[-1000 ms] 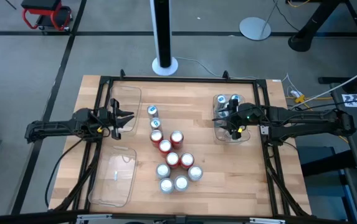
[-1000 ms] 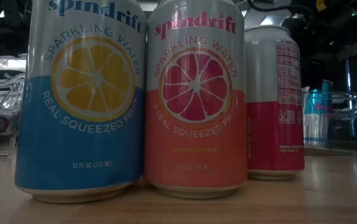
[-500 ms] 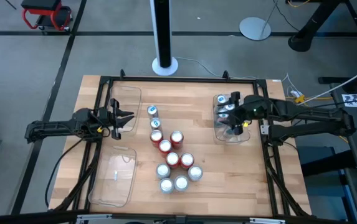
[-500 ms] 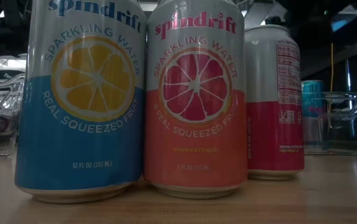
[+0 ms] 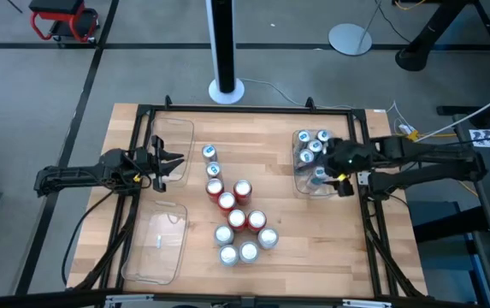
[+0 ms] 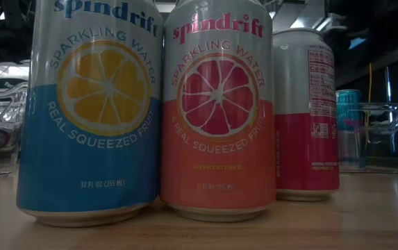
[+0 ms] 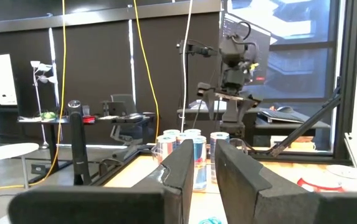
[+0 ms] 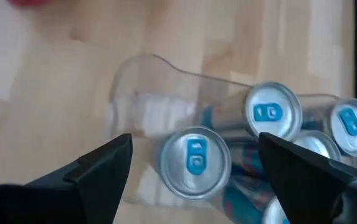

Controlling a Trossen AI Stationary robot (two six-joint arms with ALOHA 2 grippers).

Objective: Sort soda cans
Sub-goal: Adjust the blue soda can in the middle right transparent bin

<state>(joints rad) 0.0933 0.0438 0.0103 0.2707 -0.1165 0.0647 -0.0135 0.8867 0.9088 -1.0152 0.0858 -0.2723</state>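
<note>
Several soda cans stand upright in a cluster mid-table: blue ones (image 5: 209,152), red ones (image 5: 243,189) and silver ones (image 5: 249,251). Several more blue cans (image 5: 315,145) stand in the clear tray (image 5: 299,185) at the right. My right gripper (image 5: 323,168) hangs open above that tray. In the right wrist view its fingers (image 8: 97,168) stand wide on either side of one can's top (image 8: 195,158), well above it and touching nothing. My left gripper (image 5: 172,162) waits slightly open at the table's left, beside the far left tray.
Two clear trays lie at the left, one far (image 5: 173,135) and one near (image 5: 156,245). A black frame (image 5: 253,109) runs around the table. In the low view three cans (image 6: 219,111) stand close in front, and the right tray (image 6: 386,135) shows behind them.
My right gripper has risen out of the right tray, drawn back a little toward the table's right edge and tipped more steeply downward, its fingers still open. The blue can it stood around stays upright in the tray.
</note>
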